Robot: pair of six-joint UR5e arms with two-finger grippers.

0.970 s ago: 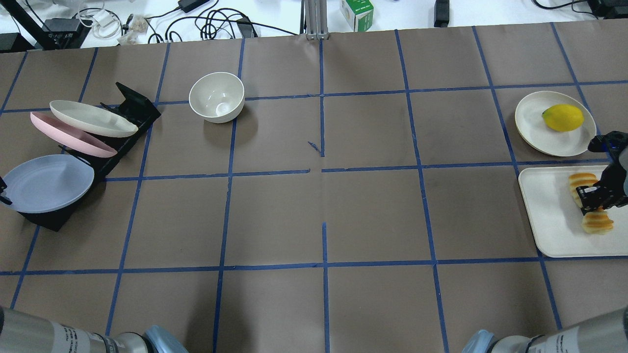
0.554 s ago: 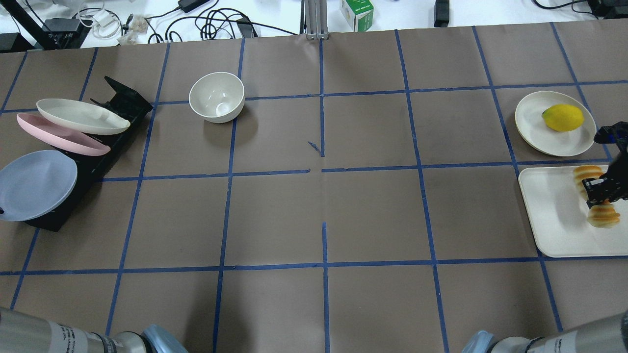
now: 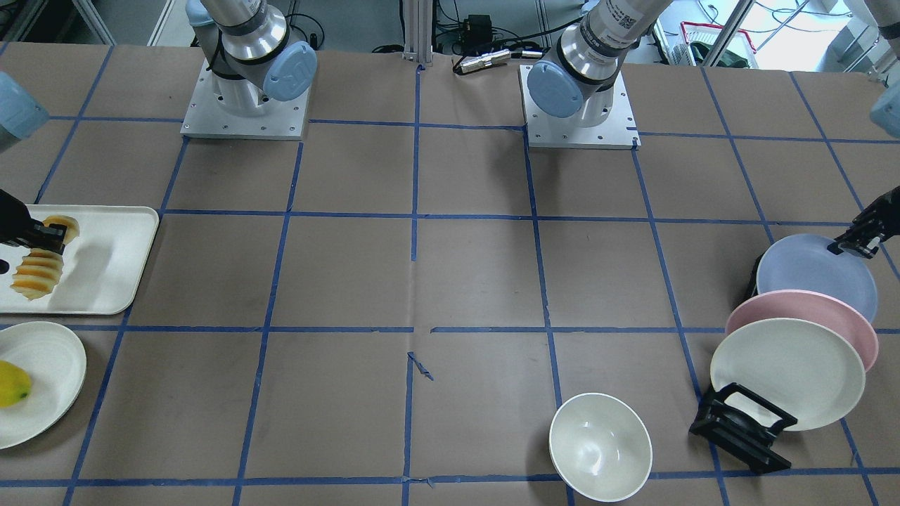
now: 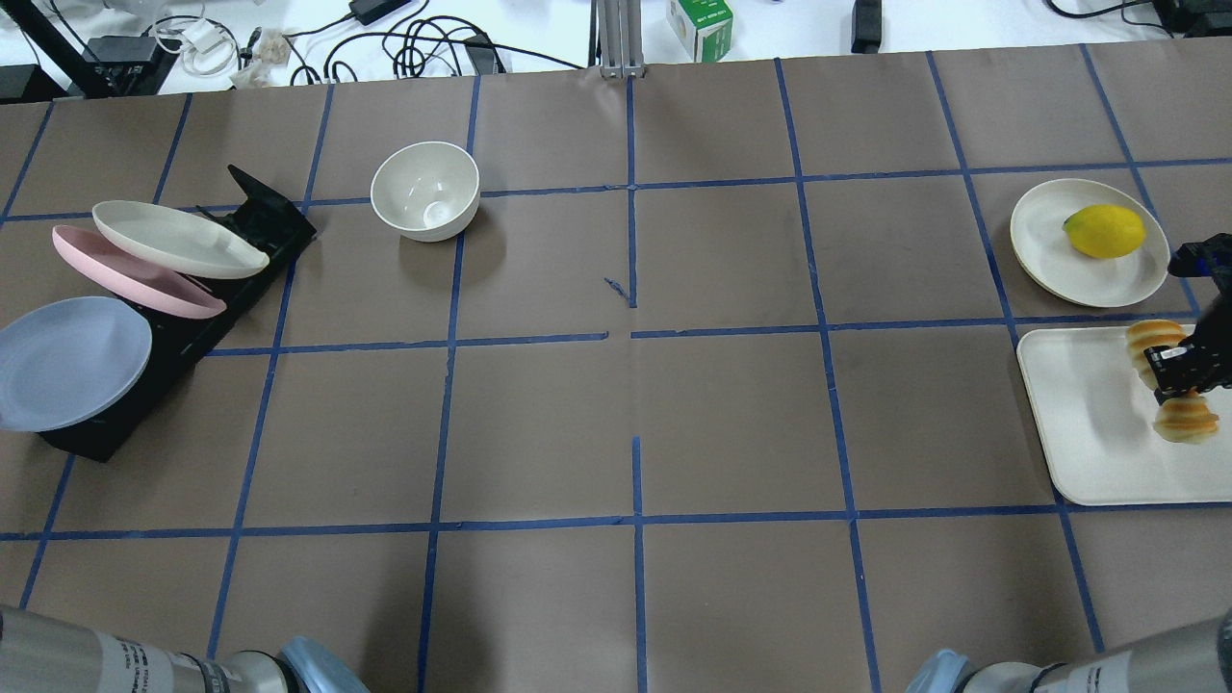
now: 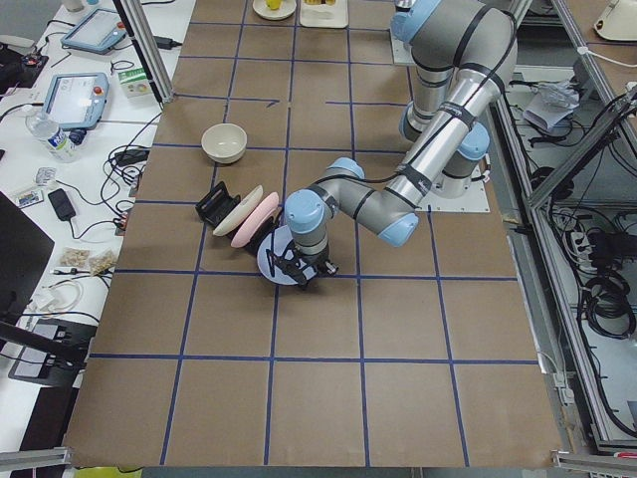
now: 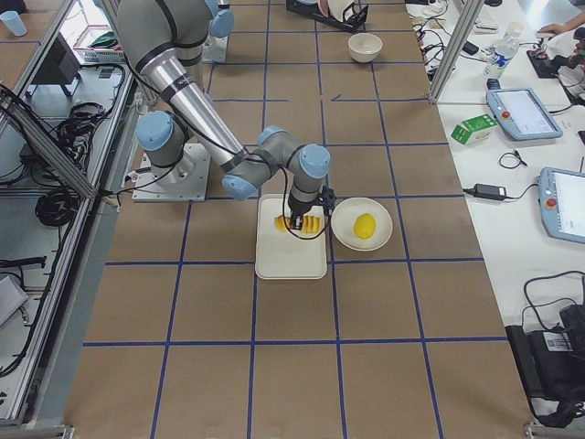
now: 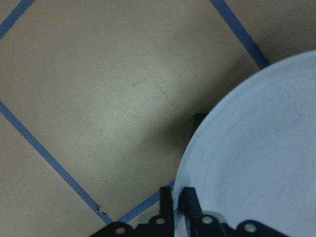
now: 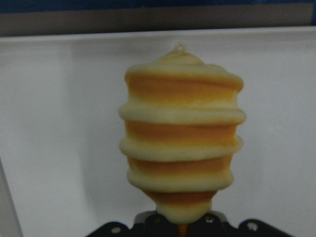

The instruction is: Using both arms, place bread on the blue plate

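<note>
The ridged orange-yellow bread point(image 4: 1186, 422) is clamped across its middle by my right gripper point(image 4: 1179, 371), which holds it a little above the white tray point(image 4: 1078, 433). It fills the right wrist view point(image 8: 181, 143) and also shows in the front view point(image 3: 36, 273). The pale blue plate point(image 4: 72, 361) leans tilted at the near end of the black rack point(image 4: 192, 318). My left gripper point(image 3: 853, 242) is shut on the plate's rim, and its fingers point(image 7: 190, 205) pinch the edge of the blue plate point(image 7: 256, 163). The left gripper is outside the overhead view.
A pink plate point(image 4: 135, 274) and a cream plate point(image 4: 178, 239) stand tilted in the rack. A white bowl point(image 4: 425, 190) sits at the back left. A cream plate point(image 4: 1049, 241) with a smooth yellow fruit point(image 4: 1105, 231) lies just beyond the tray.
The blue plate has been pulled to the left, and the rack jolted left and then slid back. The right gripper has carried the bread slightly right and farther away.
</note>
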